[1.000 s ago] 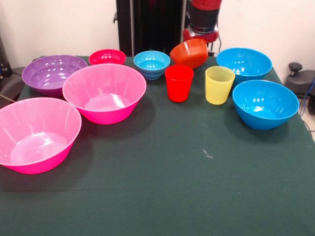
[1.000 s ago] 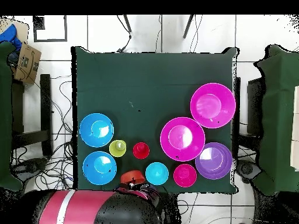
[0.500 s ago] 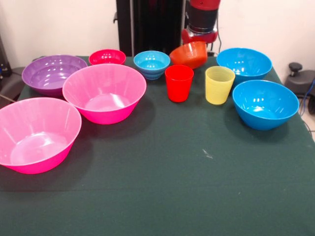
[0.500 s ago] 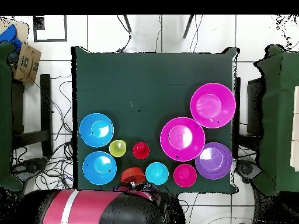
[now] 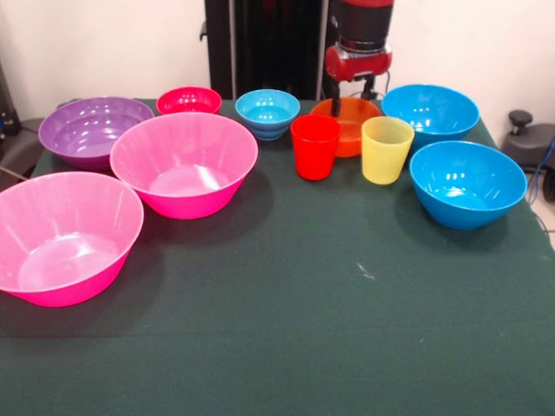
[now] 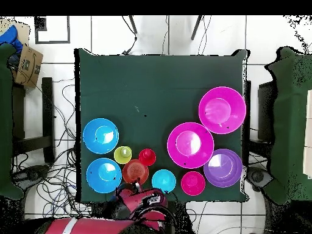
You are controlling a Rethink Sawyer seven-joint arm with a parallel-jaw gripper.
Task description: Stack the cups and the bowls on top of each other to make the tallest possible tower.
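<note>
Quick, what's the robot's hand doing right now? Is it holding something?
Hand: right over the far rim of the small orange bowl, which sits upright on the table; it is open, not gripping.

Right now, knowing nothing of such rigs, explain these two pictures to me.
The red and black machine is a robot arm. Its tool hangs at the small orange bowl; it is open, not gripping it. One picture looks across the table at the robot, the other straight down. On the table stand a red cup, a yellow cup, two pink bowls, a purple bowl, two blue bowls, a small red bowl and a small light-blue bowl. Nothing is stacked.
</note>
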